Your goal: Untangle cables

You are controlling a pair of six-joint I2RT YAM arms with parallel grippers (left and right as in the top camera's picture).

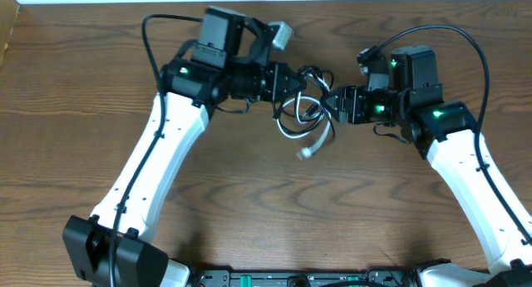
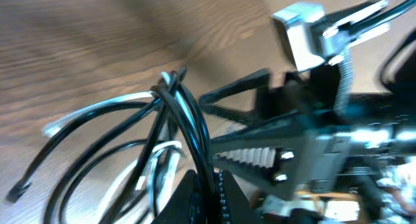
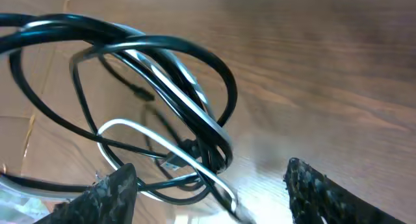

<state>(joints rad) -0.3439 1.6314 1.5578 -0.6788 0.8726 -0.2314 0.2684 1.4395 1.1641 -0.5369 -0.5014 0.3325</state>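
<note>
The black cable (image 1: pixel 309 74) and the white cable (image 1: pixel 316 136) lie tangled in loops between my two grippers at the table's middle back. My left gripper (image 1: pixel 293 81) is shut on the black cable (image 2: pixel 188 120), with the strands running between its fingers (image 2: pixel 209 191). My right gripper (image 1: pixel 332 101) is open at the tangle's right side. In the right wrist view its fingers (image 3: pixel 208 191) stand wide apart, with the black loops (image 3: pixel 195 62) and the white cable (image 3: pixel 130 128) ahead and between them. The white plug end (image 1: pixel 305 153) hangs toward the front.
The wooden table (image 1: pixel 249 212) fills the view. A grey camera block (image 1: pixel 281 34) sits on the left arm. The right arm's fingers and grey block (image 2: pixel 299 29) show close in the left wrist view. Thick black arm wires (image 1: pixel 150 37) arc above both arms.
</note>
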